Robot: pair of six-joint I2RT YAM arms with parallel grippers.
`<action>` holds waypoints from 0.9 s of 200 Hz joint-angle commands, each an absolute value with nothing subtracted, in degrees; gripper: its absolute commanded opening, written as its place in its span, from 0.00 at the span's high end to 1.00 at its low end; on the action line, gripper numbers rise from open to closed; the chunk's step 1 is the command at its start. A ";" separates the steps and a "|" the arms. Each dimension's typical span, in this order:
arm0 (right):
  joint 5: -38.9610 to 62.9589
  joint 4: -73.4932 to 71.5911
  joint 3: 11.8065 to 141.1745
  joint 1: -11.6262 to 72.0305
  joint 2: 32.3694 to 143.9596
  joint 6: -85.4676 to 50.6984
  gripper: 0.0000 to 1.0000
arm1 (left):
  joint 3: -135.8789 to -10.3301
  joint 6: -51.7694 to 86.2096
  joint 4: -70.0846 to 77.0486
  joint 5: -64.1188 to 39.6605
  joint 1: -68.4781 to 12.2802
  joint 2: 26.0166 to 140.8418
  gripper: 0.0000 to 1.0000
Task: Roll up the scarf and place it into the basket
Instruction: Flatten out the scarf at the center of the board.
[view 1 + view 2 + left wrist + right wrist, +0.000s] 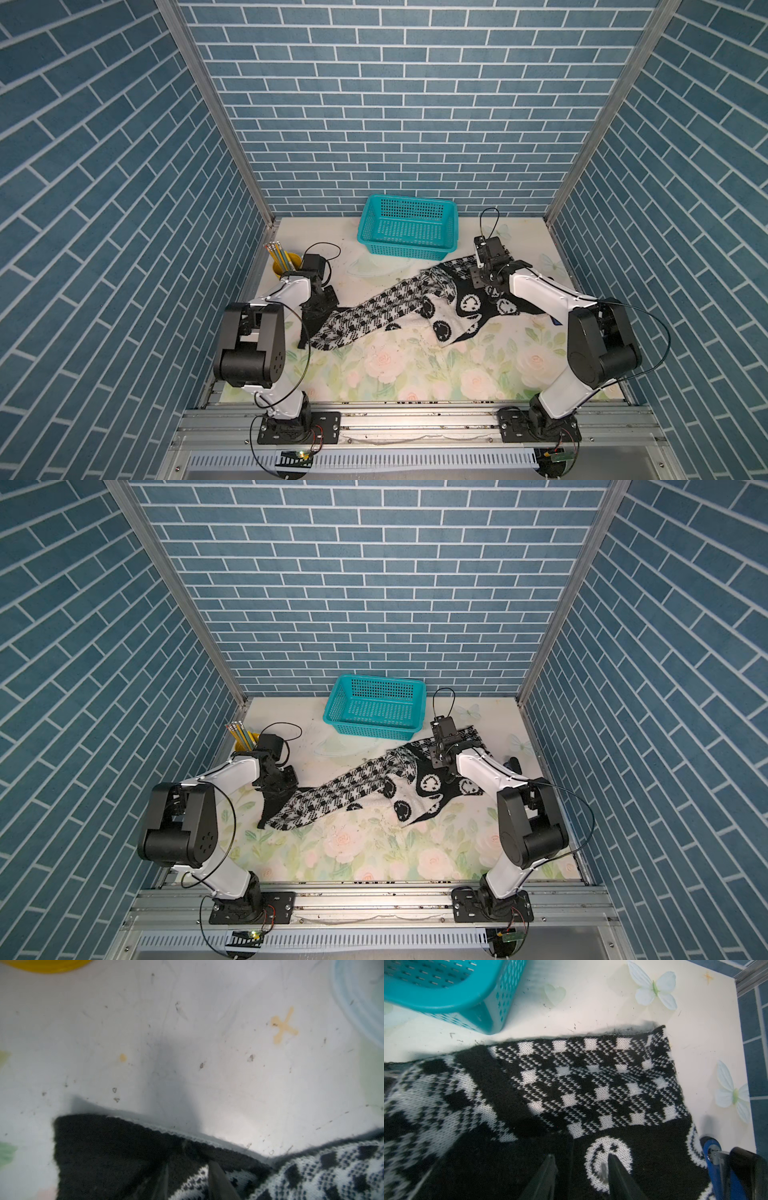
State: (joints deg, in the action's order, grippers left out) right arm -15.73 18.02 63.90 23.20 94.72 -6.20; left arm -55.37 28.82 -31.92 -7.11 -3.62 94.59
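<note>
The scarf (374, 316) (332, 800) lies slantwise across the floral table, from the front left towards the back right, bunched in the middle. My left gripper (318, 305) (276, 785) sits at its left end. In the left wrist view the gripper (190, 1162) is open over the scarf (124, 1157), with the black edge lifted off the table. My right gripper (484, 286) (581, 1155) stands open over the scarf's right part (591, 1084), one finger above a smiley face. The teal basket (407, 249) (374, 729) (446, 1001) stands empty at the back, just beyond the scarf.
A yellow pencil cup (286, 264) (245, 739) stands at the back left, close behind my left wrist. A blue-and-black tool (716, 1159) lies by the scarf's right end near the table's right edge. Blue brick walls close in three sides.
</note>
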 commanded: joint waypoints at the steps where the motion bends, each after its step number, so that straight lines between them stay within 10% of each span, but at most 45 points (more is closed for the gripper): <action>1: -15.82 18.19 63.28 23.47 93.13 -7.30 0.55 | -55.68 28.53 -31.91 -6.69 -3.60 95.98 0.77; 38: -16.04 18.24 62.97 23.47 93.00 -7.29 0.55 | -55.72 28.53 -32.15 -6.37 -3.60 96.89 1.00; 180: -15.73 18.39 62.93 23.47 93.10 -7.31 0.55 | -62.58 28.37 -37.93 -7.31 -3.60 91.76 0.92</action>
